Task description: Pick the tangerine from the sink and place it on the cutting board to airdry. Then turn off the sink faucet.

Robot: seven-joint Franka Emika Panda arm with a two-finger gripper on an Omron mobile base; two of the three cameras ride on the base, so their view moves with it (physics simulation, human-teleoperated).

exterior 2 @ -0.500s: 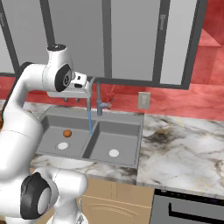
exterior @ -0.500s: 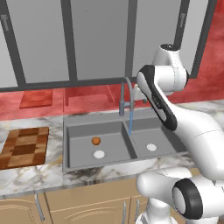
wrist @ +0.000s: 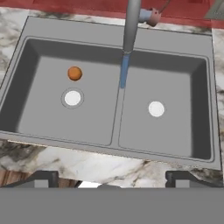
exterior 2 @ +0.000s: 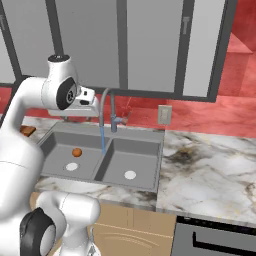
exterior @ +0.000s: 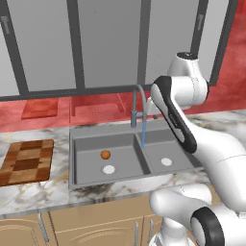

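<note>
Spread and empty, the fingers [wrist: 112, 178] hang high over the sink [wrist: 205, 100], looking down to line up a grab: the tangerine [wrist: 75, 73] sits ahead and left of them, beside the left drain [wrist: 72, 98].

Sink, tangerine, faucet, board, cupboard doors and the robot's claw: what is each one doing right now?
Sink: both basins without standing water.
Tangerine: lying in the left basin, just behind its drain, nothing touching it.
Faucet: on, a thin blue stream running down at the divider between the basins.
Board: bare, flat on the counter left of the sink.
Cupboard doors: closed.
Gripper: open, high above the sink, holding nothing.
</note>
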